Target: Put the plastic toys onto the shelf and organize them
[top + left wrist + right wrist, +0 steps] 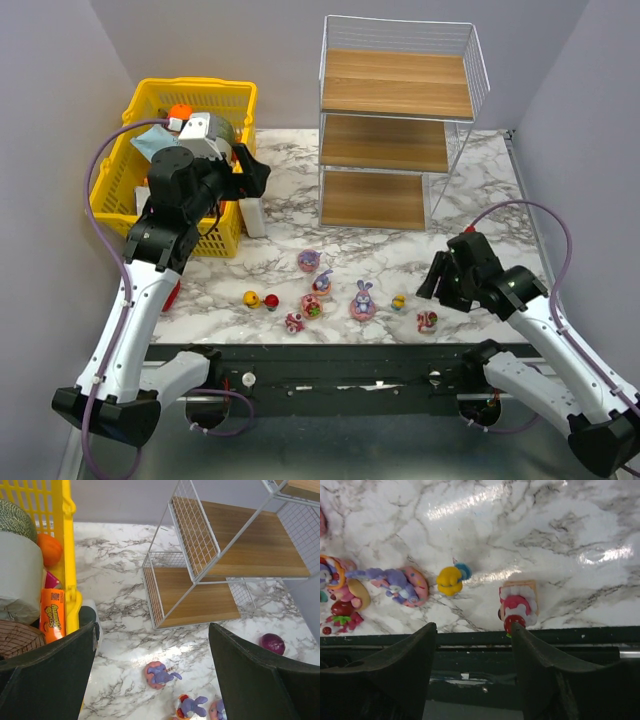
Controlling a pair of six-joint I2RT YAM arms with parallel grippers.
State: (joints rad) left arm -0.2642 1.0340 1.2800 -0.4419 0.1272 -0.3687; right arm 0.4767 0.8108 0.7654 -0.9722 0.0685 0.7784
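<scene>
Right claw (470, 630) sits low at the near edge of the marble surface (490, 190). Its fingers are apart with nothing between them. A pink-red toy (518, 605) lies just past one fingertip, and I see a yellow toy (451, 579) and a purple bunny on a pink base (402, 586) beside it. The other plastic toys (312, 305) lie in a loose cluster on the surface's near half, between the arms. Left claw (258, 172) hangs higher, spread wide and empty, next to the yellow basket (190, 85). Shelf (395, 120) stands at the far side, well apart from the toys.
</scene>
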